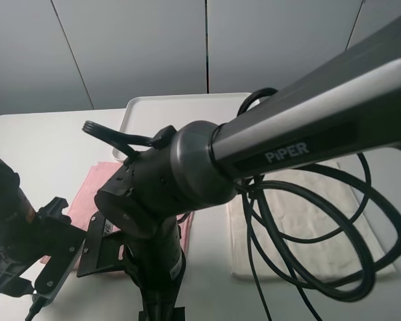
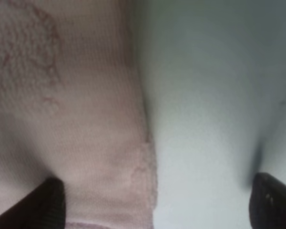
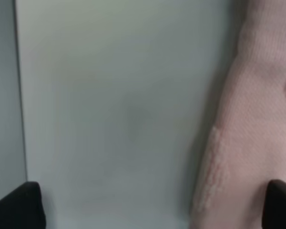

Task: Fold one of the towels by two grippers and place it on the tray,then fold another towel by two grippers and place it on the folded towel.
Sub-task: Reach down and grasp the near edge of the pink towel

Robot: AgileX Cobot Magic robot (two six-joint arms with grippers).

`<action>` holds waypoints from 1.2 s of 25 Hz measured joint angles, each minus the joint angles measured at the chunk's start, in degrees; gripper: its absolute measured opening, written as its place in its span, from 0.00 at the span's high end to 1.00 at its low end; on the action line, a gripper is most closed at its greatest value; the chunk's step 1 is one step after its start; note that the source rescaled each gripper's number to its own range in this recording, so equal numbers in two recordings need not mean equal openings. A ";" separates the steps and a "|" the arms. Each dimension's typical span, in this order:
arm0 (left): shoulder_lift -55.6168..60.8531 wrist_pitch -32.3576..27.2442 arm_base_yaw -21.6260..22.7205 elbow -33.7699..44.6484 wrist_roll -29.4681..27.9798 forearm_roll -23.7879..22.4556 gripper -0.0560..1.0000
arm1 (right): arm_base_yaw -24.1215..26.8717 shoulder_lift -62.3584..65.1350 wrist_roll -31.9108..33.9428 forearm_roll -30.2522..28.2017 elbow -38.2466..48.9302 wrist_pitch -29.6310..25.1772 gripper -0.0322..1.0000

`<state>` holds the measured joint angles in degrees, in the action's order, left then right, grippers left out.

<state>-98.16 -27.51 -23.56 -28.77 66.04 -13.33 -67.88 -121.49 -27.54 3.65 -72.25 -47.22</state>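
Nothing looks done yet. The pink towel (image 1: 97,182) lies on the table (image 1: 47,140) in the lower left of the high view. It is not on the tray (image 1: 180,107). It looks flat and not folded, but the big right arm (image 1: 301,134) hides a lot of it. The tray sits at the upper middle of that view, and the part I can see has nothing on it. The white towel (image 1: 307,221) lies spread out on the right side, well apart from the pink one.

The left gripper (image 2: 155,207) is open very wide and holds nothing. One finger is over the pink cloth and the other is over the bare table, so the towel's edge runs between them. The right gripper (image 3: 150,207) is open wide too, with nothing in it. It is at the other edge of the pink towel.

I think both are getting ready to pinch the pink towel. So all the work is left to do: fold the pink one, put it on the tray, fold the white one, then put it on top.

I count two towels, one tray and two grippers.
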 joint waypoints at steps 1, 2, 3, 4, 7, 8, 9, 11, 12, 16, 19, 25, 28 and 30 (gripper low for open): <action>0.00 0.00 0.00 0.00 0.00 0.00 0.00 | 0.00 -0.40 0.46 -0.57 0.00 0.00 0.02; 0.00 0.00 0.00 0.00 0.00 0.00 0.00 | 0.00 -0.77 1.21 -1.37 0.00 0.00 0.02; 0.00 0.00 0.00 0.00 0.00 0.00 0.00 | 0.00 -0.87 1.90 -2.22 0.00 0.00 0.02; 0.00 0.00 0.00 0.00 0.00 0.00 0.00 | 0.00 -0.91 2.45 -3.05 0.00 0.04 0.02; 0.00 0.00 0.00 0.00 0.00 0.00 0.00 | 0.00 -0.91 3.97 -4.81 0.00 0.04 0.02; 0.00 0.00 0.00 0.00 0.00 0.00 0.00 | 0.00 -0.91 4.10 -5.11 0.00 0.04 0.02; 0.00 0.00 0.00 0.00 0.00 0.00 0.00 | 0.00 -0.91 4.18 -5.23 0.00 0.14 0.02; 0.00 0.00 0.00 0.00 0.00 0.00 0.00 | 0.00 -0.91 4.80 -5.59 0.00 0.83 0.02; 0.00 0.00 0.00 0.00 0.00 0.00 0.00 | 0.00 -0.91 5.09 -5.59 0.00 1.09 0.02; 0.00 0.00 0.00 0.00 0.00 0.00 0.00 | 0.00 -0.91 5.56 -5.83 0.00 1.47 0.02; 0.00 0.00 0.00 0.00 0.00 0.00 0.00 | 0.00 -0.91 5.69 -5.83 0.00 1.47 0.02; 0.00 0.00 0.00 0.00 0.00 0.00 0.00 | 0.11 -0.91 5.69 -5.83 0.00 1.47 0.02; 0.00 0.00 0.00 0.00 0.00 0.00 0.00 | 0.61 -0.91 5.82 -5.83 0.00 1.47 0.02; 0.00 0.00 0.00 0.00 0.00 0.00 0.00 | 0.87 -1.00 5.85 -5.83 0.00 1.35 0.02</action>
<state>-98.16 -27.51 -23.56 -28.77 66.04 -13.33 -67.01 -122.49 -21.69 -2.18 -72.25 -45.87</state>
